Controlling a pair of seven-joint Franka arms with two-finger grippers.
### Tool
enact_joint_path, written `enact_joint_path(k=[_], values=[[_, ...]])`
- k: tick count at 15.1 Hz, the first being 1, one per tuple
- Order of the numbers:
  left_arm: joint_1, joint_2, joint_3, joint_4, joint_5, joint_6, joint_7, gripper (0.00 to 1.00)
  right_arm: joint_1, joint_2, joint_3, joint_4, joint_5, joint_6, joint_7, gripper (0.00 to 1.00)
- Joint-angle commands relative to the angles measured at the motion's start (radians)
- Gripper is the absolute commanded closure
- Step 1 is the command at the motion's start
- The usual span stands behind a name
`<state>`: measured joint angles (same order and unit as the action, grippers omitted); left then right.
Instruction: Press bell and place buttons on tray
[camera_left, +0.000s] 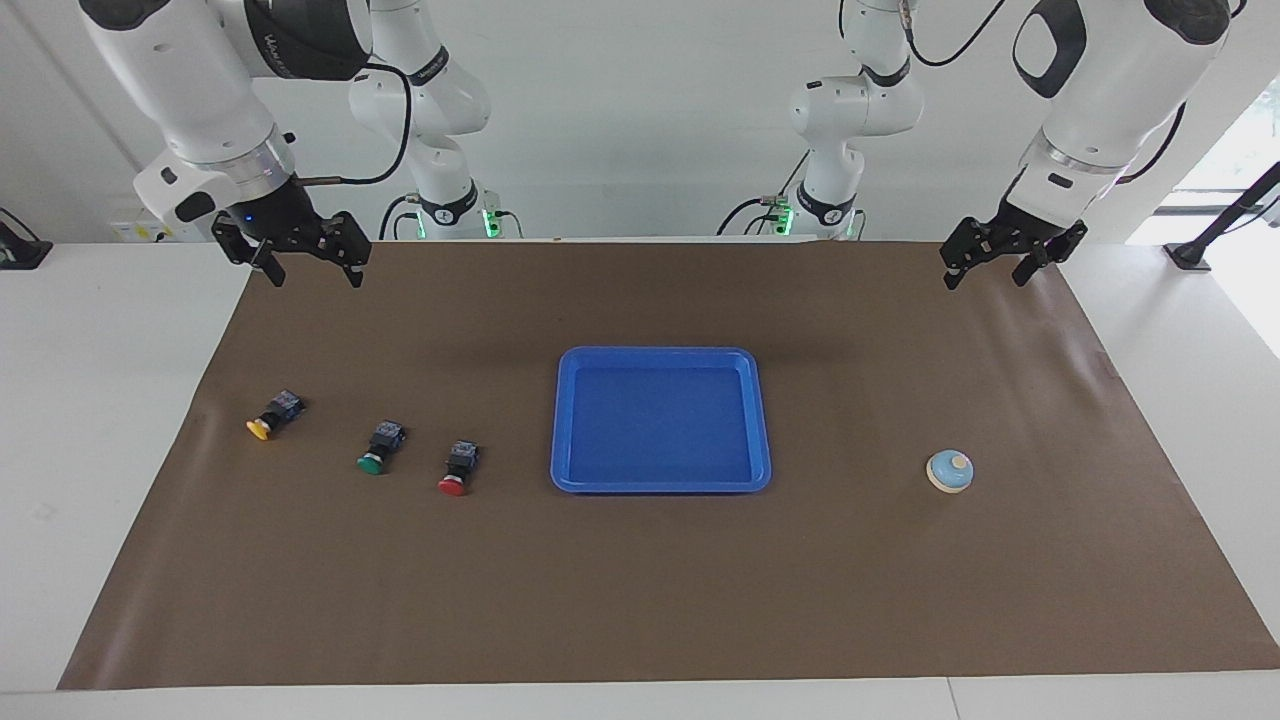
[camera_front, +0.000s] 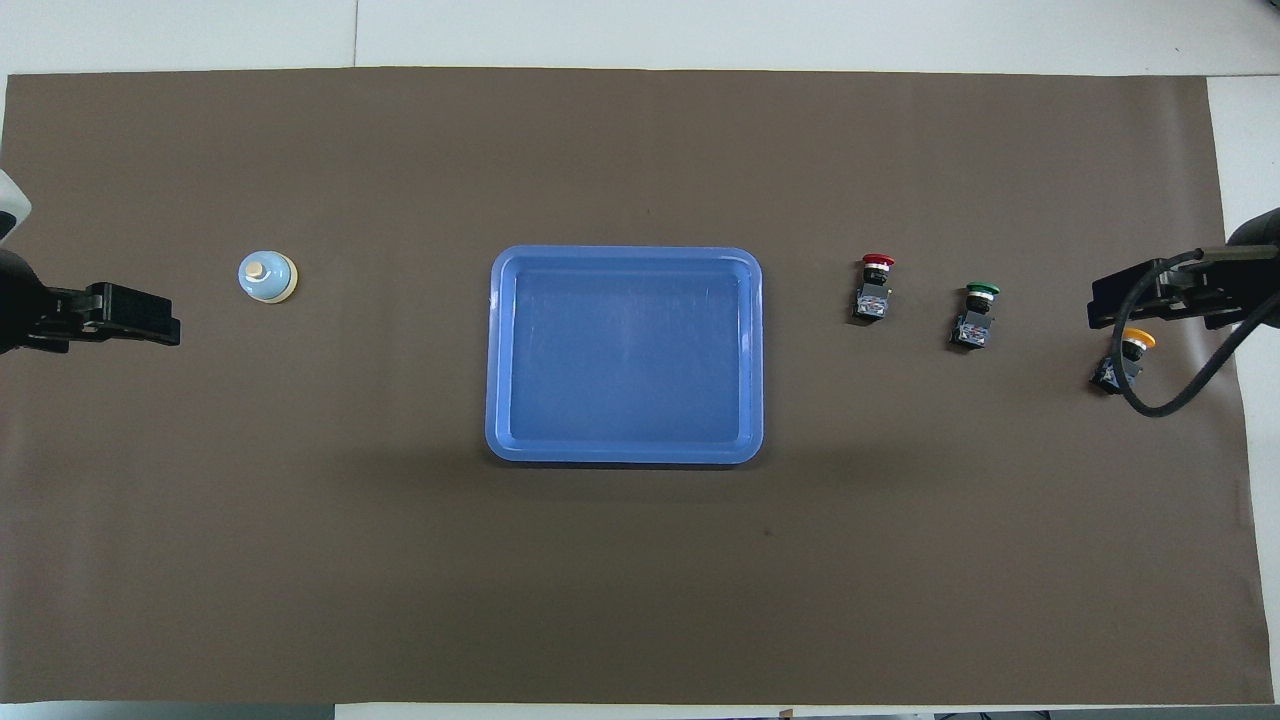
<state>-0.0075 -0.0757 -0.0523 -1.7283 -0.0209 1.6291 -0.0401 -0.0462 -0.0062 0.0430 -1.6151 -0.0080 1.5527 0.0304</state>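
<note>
The blue tray (camera_left: 660, 420) lies empty at the middle of the brown mat; it also shows in the overhead view (camera_front: 625, 355). Three buttons lie on their sides in a row toward the right arm's end: red (camera_left: 458, 467) (camera_front: 874, 288) closest to the tray, then green (camera_left: 380, 447) (camera_front: 976, 315), then yellow (camera_left: 272, 415) (camera_front: 1125, 360). The light-blue bell (camera_left: 949, 471) (camera_front: 267, 275) stands toward the left arm's end. My right gripper (camera_left: 311, 270) (camera_front: 1140, 295) hangs open and empty above the mat's edge by its base. My left gripper (camera_left: 985, 275) (camera_front: 125, 320) hangs open and empty likewise.
A brown mat (camera_left: 640, 600) covers most of the white table (camera_left: 100, 400). In the overhead view the right arm's black cable (camera_front: 1180, 390) loops beside the yellow button.
</note>
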Motion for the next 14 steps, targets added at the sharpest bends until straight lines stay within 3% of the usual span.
enact_joint_path(k=[1,14], values=[[-0.008,-0.003,0.009,0.007,-0.013,-0.040,0.003,0.00,-0.012,-0.015,0.009,-0.011,-0.009,-0.010,0.014,0.00],[0.004,-0.006,0.012,0.000,-0.007,-0.051,0.003,0.00,-0.011,-0.017,0.009,-0.011,-0.009,-0.011,0.013,0.00]])
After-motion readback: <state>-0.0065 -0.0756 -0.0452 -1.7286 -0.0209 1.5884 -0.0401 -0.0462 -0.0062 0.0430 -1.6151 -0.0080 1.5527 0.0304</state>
